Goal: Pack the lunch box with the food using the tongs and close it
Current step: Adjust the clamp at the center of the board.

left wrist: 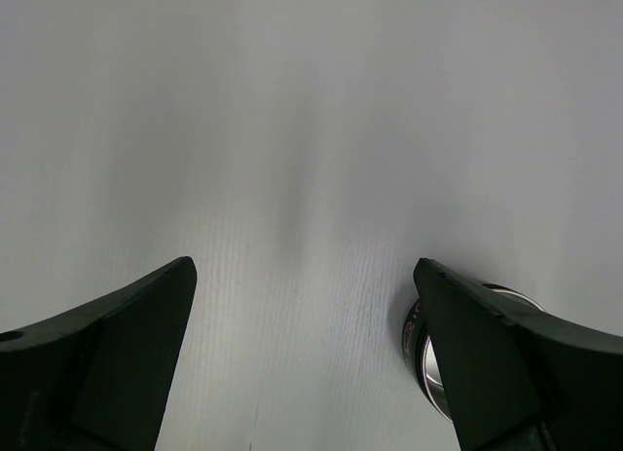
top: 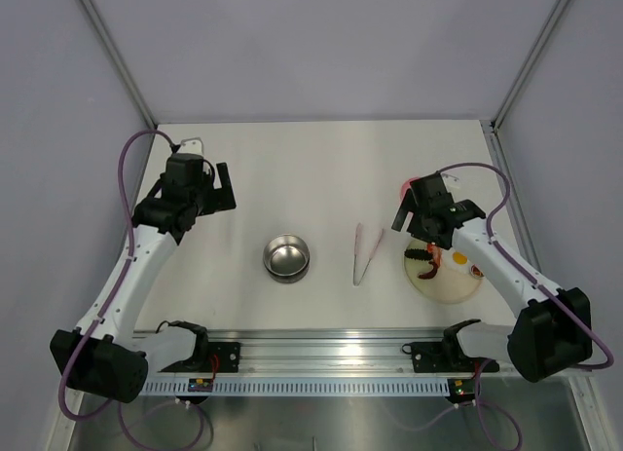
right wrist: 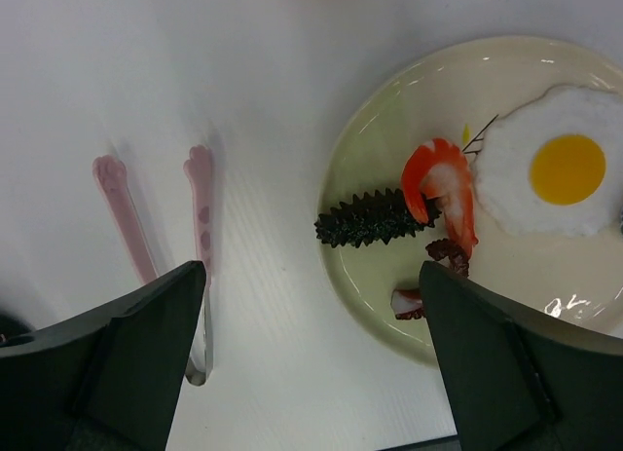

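Note:
The lunch box, a small steel bowl (top: 286, 257), stands empty at the table's middle; its rim (left wrist: 417, 346) peeks out beside my left gripper's right finger. The pale pink tongs (top: 365, 254) (right wrist: 201, 207) lie flat to the bowl's right. The food sits on a cream plate (top: 458, 293) (right wrist: 343, 178): a fried egg (right wrist: 565, 169), an orange shrimp (right wrist: 450, 186), a dark spiky piece (right wrist: 375, 217) and a red-brown piece (right wrist: 446, 254). A pink lid (top: 410, 185) shows partly behind my right gripper (top: 416, 232) (right wrist: 311, 268), which hovers open between tongs and plate. My left gripper (top: 216, 193) (left wrist: 302, 266) hangs open, up and left of the bowl.
A metal rail (top: 321, 358) carrying both arm bases runs along the near edge. Pale walls and metal corner posts close in the table on three sides. A small white tab (top: 192, 141) sits on top of my left gripper.

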Tool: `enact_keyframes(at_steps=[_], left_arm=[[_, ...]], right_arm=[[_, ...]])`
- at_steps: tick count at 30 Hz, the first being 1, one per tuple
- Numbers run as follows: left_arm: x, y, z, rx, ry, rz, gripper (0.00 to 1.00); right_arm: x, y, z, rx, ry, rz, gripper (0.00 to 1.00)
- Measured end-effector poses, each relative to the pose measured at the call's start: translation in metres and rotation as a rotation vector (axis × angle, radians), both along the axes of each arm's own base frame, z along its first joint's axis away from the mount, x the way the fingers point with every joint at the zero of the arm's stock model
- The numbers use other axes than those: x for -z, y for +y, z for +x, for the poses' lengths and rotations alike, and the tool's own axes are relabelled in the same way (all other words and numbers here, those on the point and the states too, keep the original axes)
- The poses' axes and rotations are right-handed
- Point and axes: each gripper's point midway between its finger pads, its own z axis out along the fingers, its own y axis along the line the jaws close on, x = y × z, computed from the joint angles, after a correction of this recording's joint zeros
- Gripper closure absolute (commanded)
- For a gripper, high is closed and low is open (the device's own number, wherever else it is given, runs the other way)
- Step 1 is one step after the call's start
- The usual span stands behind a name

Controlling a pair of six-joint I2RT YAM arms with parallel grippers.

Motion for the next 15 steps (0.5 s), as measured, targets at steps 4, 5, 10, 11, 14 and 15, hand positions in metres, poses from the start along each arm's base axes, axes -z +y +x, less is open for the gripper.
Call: enact_keyframes(at_steps=[4,5,10,11,14,15], left_arm=[[0.006,-0.001,-0.002,-0.005,0.013,-0.006,0.01],[0.009,-0.001,-0.003,-0.006,0.020,-0.007,0.01],[0.012,-0.002,-0.001,-0.010,0.025,-0.017,0.01],[0.012,-0.003,0.000,-0.012,0.025,-0.019,0.01],[0.014,-0.004,0.002,-0.013,0.028,-0.021,0.01],[0.015,-0.004,0.002,-0.014,0.031,-0.021,0.01]], right_arm=[[0.012,0.010,-0.012,-0.032,0.035,0.003,0.00],[0.013,0.013,-0.014,-0.047,0.040,0.000,0.00],[0.019,0.040,-0.025,-0.147,0.059,-0.011,0.01],[0.023,0.046,-0.028,-0.171,0.070,-0.025,0.01],[0.039,0.068,-0.038,-0.253,0.126,-0.058,0.02],[0.046,0.075,-0.042,-0.279,0.148,-0.070,0.02]])
